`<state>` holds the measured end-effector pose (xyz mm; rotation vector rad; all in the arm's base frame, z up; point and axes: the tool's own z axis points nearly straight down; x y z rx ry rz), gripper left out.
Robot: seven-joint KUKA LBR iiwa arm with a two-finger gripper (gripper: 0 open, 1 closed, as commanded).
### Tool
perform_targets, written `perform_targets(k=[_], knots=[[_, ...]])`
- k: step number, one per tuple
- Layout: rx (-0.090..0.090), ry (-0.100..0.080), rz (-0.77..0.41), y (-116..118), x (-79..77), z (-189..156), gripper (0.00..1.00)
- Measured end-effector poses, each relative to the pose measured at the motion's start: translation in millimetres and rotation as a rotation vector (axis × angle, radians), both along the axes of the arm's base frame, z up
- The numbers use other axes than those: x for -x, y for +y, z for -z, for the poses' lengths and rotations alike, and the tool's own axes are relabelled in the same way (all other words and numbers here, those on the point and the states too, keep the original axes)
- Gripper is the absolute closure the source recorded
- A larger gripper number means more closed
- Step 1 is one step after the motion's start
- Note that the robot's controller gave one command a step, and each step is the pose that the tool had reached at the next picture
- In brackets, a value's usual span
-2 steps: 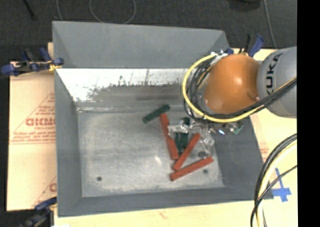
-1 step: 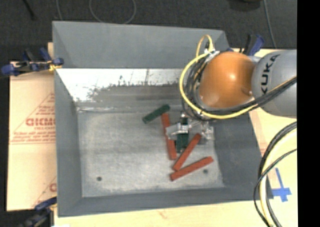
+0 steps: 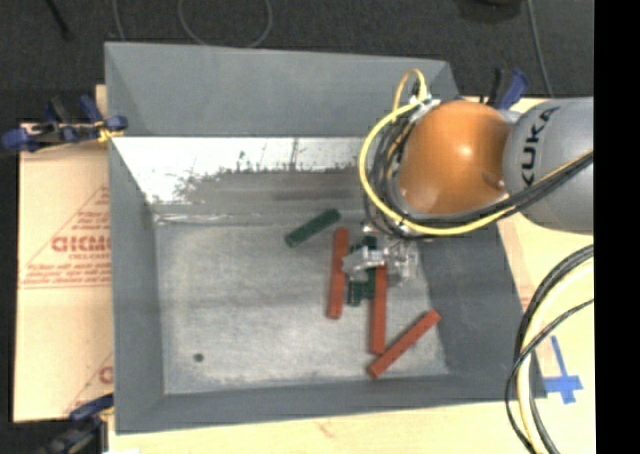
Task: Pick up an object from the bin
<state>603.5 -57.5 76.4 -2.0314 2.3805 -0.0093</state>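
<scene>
Grey metal bin (image 3: 140,272): dark green flat stick (image 3: 313,227) lies tilted nr far wall. R of it a long red stick (image 3: 337,282), w/ a short dark green block (image 3: 358,292) touching it. Arm's gripper (image 3: 378,262) sits low over that block & top of second red stick (image 3: 379,327), mid-right of bin; open or closed, can't tell. Third red stick (image 3: 405,342) slants at near right.

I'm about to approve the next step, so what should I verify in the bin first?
1. Claw above sticks, right of the bin's middle: ok.
2. Single target: not ok; left red stick, right red stick and dark green piece crowd beneath it.
3. Anything held: cannot tell.
4. Claw clear of the bin wall: ok.
</scene>
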Motion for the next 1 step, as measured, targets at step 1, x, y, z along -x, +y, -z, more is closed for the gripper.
perform_targets(k=[1], knots=[[0.006, 0.003, -0.033, -52.4, 22.0, -141.7, 1.00]])
